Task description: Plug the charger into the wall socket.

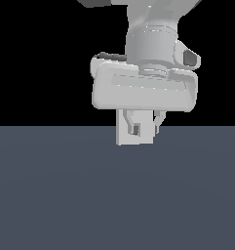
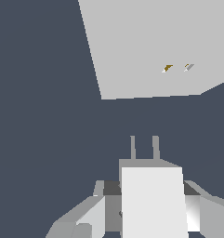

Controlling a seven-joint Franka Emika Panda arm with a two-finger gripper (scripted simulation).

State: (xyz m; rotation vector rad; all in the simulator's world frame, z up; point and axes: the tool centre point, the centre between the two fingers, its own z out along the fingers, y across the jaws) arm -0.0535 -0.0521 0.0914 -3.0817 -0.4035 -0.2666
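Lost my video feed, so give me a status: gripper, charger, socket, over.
Gripper shut on small white rectangular charger block, grey prongs facing thin white square socket plate. Prongs short of plate, gap between. Nothing in the way.

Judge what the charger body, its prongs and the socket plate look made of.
Charger: plain matte white, plastic-like, no texture; a render, so uncertain. Prongs: flat grey, perhaps metal, no shine. Wall socket: same matte white, with one orange and one pale dot. Hand grips the charger.
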